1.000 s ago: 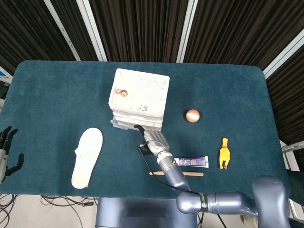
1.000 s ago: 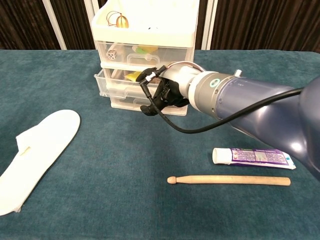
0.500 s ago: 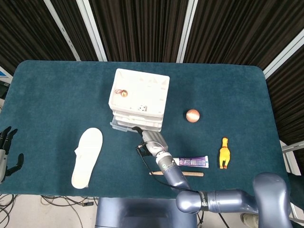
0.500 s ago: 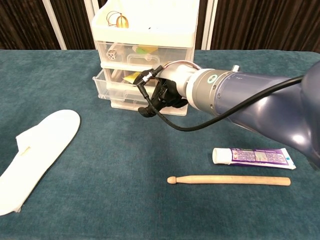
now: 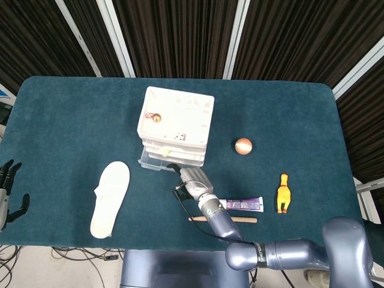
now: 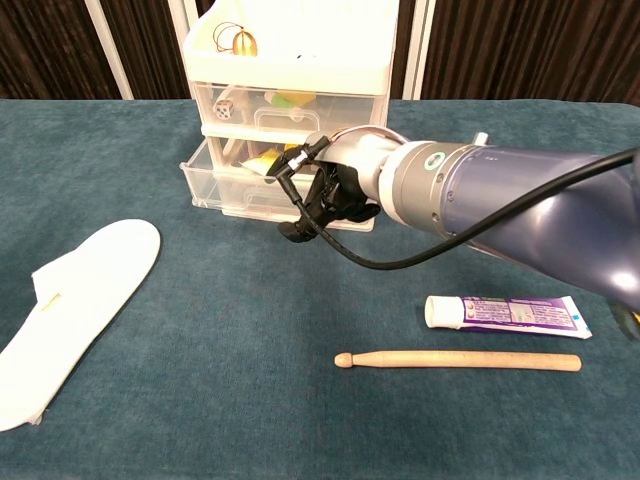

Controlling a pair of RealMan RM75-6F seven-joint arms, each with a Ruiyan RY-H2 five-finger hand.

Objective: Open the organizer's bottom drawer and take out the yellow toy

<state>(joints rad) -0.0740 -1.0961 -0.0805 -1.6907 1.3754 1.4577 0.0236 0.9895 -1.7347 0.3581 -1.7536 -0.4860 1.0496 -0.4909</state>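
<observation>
Since the earlier frame the drawer (image 6: 225,180) has slid further out of the organizer (image 6: 290,70), drawn by the right robot hand (image 6: 325,195), fingers curled on its front. A yellow toy (image 6: 262,157) lies inside it. Only the head view shows the left robot hand (image 5: 9,189), open at the worktop's (image 5: 72,120) 8 o'clock edge, plus a yellow chicken toy (image 5: 284,193) at 4 o'clock.

Translucent glossy plastic organizer (image 6: 290,100), matt napped cloth table (image 6: 200,330), wooden drumstick (image 6: 458,360).
</observation>
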